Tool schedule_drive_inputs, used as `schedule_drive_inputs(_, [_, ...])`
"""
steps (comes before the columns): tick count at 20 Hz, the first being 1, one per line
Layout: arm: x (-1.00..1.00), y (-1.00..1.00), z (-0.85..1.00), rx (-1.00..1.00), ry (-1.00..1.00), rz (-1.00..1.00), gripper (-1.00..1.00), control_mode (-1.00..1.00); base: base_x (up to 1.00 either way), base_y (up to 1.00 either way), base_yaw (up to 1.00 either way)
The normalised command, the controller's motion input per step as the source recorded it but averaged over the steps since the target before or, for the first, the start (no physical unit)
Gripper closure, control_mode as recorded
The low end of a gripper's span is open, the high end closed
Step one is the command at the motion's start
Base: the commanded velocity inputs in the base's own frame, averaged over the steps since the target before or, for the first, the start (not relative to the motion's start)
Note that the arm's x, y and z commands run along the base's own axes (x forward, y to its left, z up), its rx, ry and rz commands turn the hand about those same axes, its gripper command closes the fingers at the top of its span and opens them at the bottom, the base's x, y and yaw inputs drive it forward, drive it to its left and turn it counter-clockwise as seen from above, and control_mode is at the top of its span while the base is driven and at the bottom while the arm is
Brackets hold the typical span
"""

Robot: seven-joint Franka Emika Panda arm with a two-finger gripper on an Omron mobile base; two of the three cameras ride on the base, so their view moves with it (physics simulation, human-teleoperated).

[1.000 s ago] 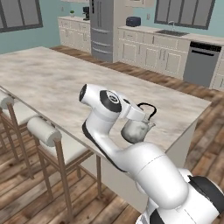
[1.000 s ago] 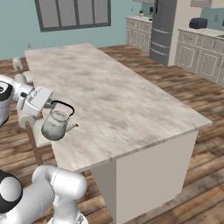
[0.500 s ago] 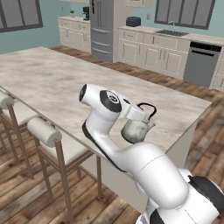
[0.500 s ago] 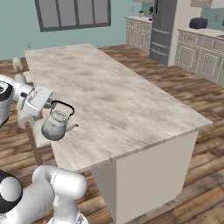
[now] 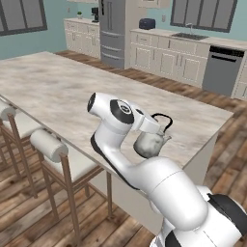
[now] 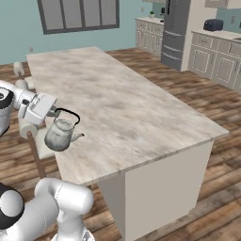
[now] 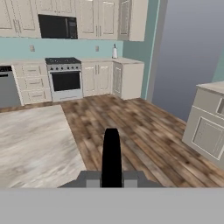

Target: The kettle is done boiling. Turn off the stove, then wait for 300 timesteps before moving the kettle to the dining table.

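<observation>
The small silver kettle [image 5: 151, 143] [image 6: 58, 136] hangs by its thin black arched handle [image 7: 111, 158] from my gripper [image 5: 157, 121] [image 6: 56, 113], which is shut on that handle. It is held over the near long edge of the dining table [image 5: 58, 91] [image 6: 122, 108], a long island with a marbled beige top; whether its base touches the top I cannot tell. In the hand view the stove [image 7: 64, 78] stands far off against the back wall, beyond the table's corner [image 7: 35, 144].
Cushioned stools [image 5: 50, 147] line the table's near side, beside my arm. A fridge [image 5: 113, 29] [image 6: 175, 28], pale wall cabinets and a dishwasher [image 5: 220, 70] stand along the far wall. A black microwave [image 7: 57, 26] hangs above the stove. Wood floor surrounds the island.
</observation>
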Motion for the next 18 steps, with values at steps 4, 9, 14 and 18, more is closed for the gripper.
schedule_drive_inputs(4, [0.0,0.0,0.0,0.0,0.0,0.0,1.0,1.0,-0.25,0.12,0.0])
schedule_drive_inputs(9, [0.0,0.0,0.0,0.0,0.0,0.0,1.0,1.0,-0.06,0.04,0.0])
schedule_drive_inputs(14, [0.0,0.0,0.0,0.0,0.0,0.0,1.0,1.0,0.0,0.01,0.0])
schedule_drive_inputs(18, [-0.02,0.0,0.0,0.0,-0.01,0.0,1.0,-1.0,-0.02,0.03,0.0])
